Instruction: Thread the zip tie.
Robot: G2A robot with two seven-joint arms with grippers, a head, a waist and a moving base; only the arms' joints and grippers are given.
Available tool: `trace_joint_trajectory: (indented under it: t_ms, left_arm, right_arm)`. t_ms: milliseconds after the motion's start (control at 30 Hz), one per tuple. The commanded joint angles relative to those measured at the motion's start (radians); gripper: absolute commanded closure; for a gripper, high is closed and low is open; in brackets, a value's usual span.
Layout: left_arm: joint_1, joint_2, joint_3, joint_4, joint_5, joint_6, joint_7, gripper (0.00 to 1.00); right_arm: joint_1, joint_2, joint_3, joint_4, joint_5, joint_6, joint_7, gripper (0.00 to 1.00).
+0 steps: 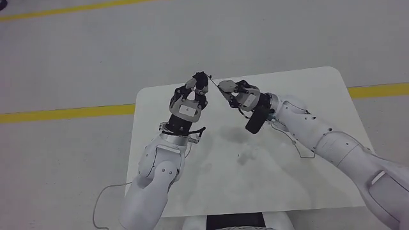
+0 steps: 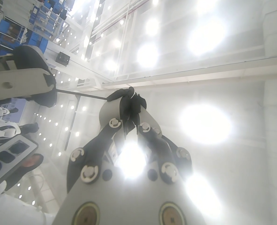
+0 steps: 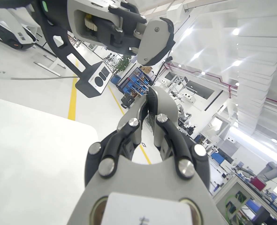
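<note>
A thin black zip tie [image 1: 215,84] is held in the air between my two grippers, above the far edge of the white table [image 1: 287,179]. In the left wrist view the zip tie [image 2: 82,94] runs as a straight strap from my left gripper [image 2: 131,98], which is shut on one end, to my right gripper [image 2: 54,90], shut on the other end. From above, the left gripper [image 1: 200,80] and the right gripper [image 1: 225,91] stand close together, tips toward each other. In the right wrist view the right gripper [image 3: 150,98] is shut, with the left gripper [image 3: 163,40] just beyond it.
The table [image 3: 35,153] carries nothing that I can make out besides faint marks. Grey floor with yellow lines [image 1: 70,112] surrounds it. Shelving and work benches stand far off in the room.
</note>
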Motion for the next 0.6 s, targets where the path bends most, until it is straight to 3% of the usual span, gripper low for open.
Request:
trace_joint_trajectory:
  t_ms: [0, 67, 100, 133, 233, 367, 567]
  left_arm:
    - [-0.001, -0.001, 0.000, 0.001, 0.002, 0.000, -0.001, 1.00]
    - [-0.002, -0.001, 0.000, 0.003, 0.003, 0.001, 0.000, 1.00]
    - [-0.002, -0.002, 0.000, 0.003, 0.002, 0.000, 0.001, 1.00]
    - [-0.002, -0.002, -0.001, 0.003, -0.002, -0.004, 0.003, 1.00]
    - [0.000, -0.004, -0.003, 0.000, -0.032, -0.005, 0.013, 1.00]
    - [0.005, -0.008, -0.008, 0.002, -0.127, 0.025, 0.033, 1.00]
    - [0.018, -0.012, 0.005, 0.020, -0.244, 0.063, -0.004, 1.00]
  right_arm:
    - [0.000, 0.001, 0.000, -0.001, 0.000, 0.002, 0.000, 1.00]
    - [-0.010, 0.001, 0.013, -0.002, 0.004, 0.006, 0.004, 1.00]
    - [-0.015, 0.001, 0.020, 0.001, 0.005, 0.003, 0.010, 0.80]
    - [-0.021, 0.002, 0.029, 0.007, 0.003, 0.000, 0.020, 0.00]
    - [-0.039, 0.004, 0.052, 0.023, 0.013, -0.013, 0.030, 0.00]
    - [-0.071, 0.008, 0.102, 0.047, 0.069, -0.032, 0.028, 0.00]
    - [-0.116, 0.006, 0.164, 0.055, 0.179, -0.067, 0.027, 0.00]
